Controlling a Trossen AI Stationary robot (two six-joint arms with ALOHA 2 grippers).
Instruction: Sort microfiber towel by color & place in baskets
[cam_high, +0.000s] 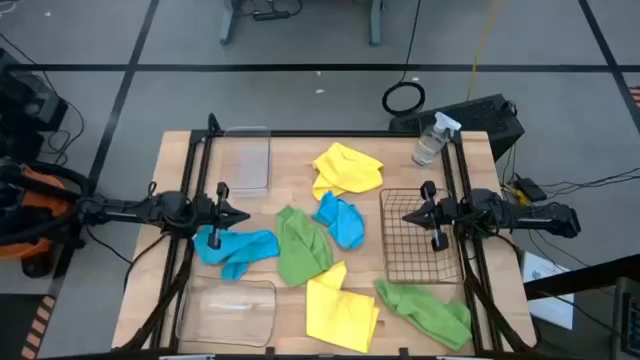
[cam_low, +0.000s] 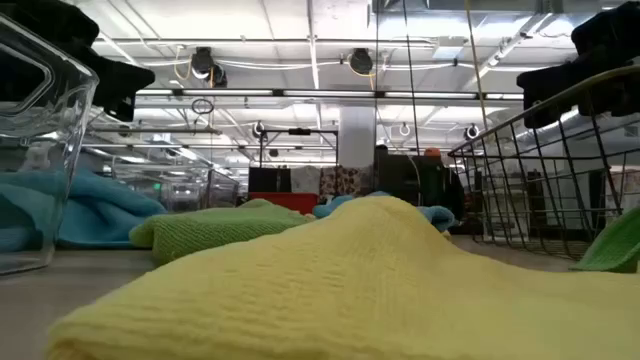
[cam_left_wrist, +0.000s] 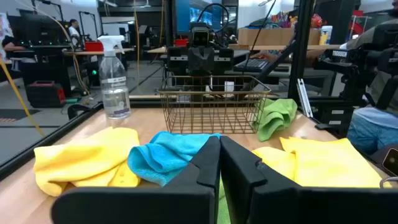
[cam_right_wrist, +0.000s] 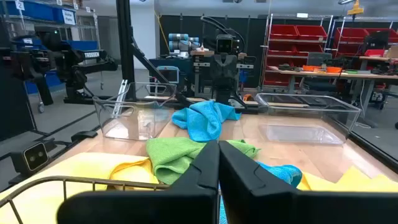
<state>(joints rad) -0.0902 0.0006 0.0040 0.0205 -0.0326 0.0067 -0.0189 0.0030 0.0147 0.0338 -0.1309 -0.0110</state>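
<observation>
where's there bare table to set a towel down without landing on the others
Bare wood shows between the far clear tub and the far yellow towel, and along the table's left edge beside that tub. The middle is crowded with overlapping blue, green and yellow towels up to the wire basket.

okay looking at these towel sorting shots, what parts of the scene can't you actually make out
- Low view: the yellow towel fills the foreground and hides most of the table behind it.
- Low view: the clear tub is cut off by the left edge.
- High view: where the green towel overlaps the blue towel, the covered part is hidden.
- High view: the spray bottle label is too small to read.
</observation>
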